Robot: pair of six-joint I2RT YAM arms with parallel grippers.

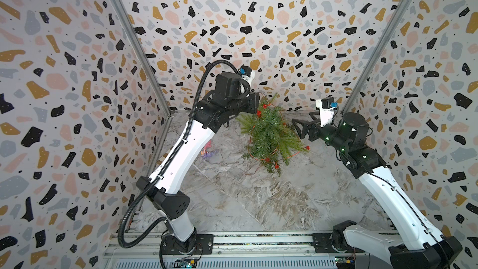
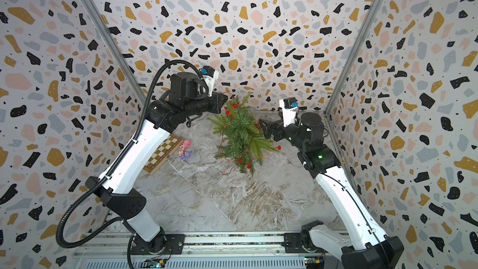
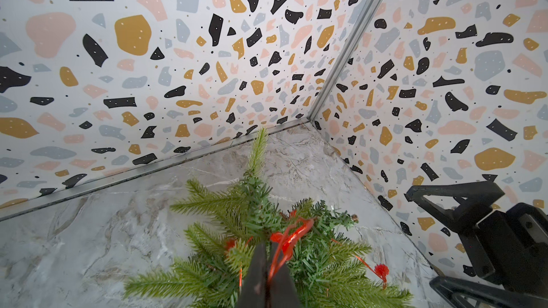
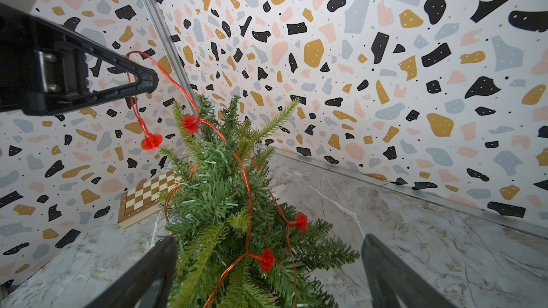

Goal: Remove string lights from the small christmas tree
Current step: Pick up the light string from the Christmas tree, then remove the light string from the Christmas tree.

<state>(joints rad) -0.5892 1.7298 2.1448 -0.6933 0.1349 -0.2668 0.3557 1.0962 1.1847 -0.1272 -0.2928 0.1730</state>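
- Enclosure: patterned walls (image 1: 77, 99) close in the marble table (image 1: 258, 203) at the back and on both sides. A metal rail (image 1: 258, 239) runs along the front.
- Contents: the small christmas tree (image 1: 269, 133), a pink-and-purple toy figure (image 2: 185, 148), a chessboard (image 2: 163, 155) and both arms.
- The tree stands toward the back of the table, near the back wall and between the two grippers.
- The string lights (image 4: 189, 123) are wound down the tree. One strand with a bulb sticks out at the lower right, and a thin end trails on the marble in front.
- The left gripper (image 3: 268, 247) is at the treetop with its fingers pressed together on the red wire. From the tip the wire loops upward and a bulb dangles below it.
- The right gripper (image 1: 297, 128) has its fingers spread wide and holds nothing. Its tips sit just beside the tree's right-hand branches; whether they touch cannot be told.
- Edges: the chessboard lies against the left wall, with the toy just beside it, well apart from the tree.
- Room: a broad stretch of marble lies between the tree and the front rail.
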